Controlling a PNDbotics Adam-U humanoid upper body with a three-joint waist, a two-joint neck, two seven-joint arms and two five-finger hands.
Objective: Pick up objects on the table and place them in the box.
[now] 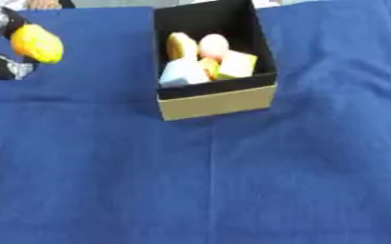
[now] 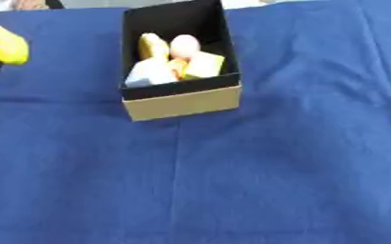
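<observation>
on blue cloth [image 1: 232,181], left hand [image 1: 5,57] holds yellow object [image 1: 37,43] tilted up-left.

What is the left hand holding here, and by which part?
The left hand holds a rounded yellow object, left of the box. The fingers' contact points are hidden, so the exact hold cannot be told.

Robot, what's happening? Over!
Left robot hand holding yellow thing, left of box. Right robot hand at right edge, fingers unseen. Path clear.
</observation>
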